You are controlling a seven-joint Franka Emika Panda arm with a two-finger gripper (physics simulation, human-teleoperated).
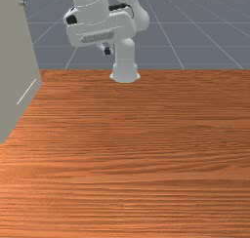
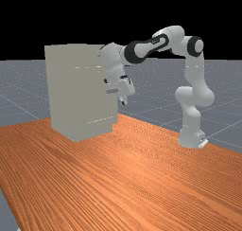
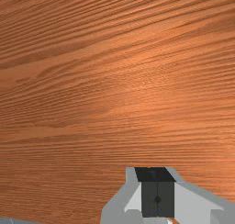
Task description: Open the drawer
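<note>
Front view's left: within the cabinet, the drawer can't be distinguished; a likely handle is seen. Far view: the gripper is held aloft. Wrist view: fully closed, empty, it should be opened before the handle is straddled.

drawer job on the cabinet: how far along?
Done: nothing I can confirm; no drawer clearly stands out from the cabinet. In hand: nothing; the gripper is shut, empty, above the table. Left, likely: reach the drawer, get hold, pull.
</note>
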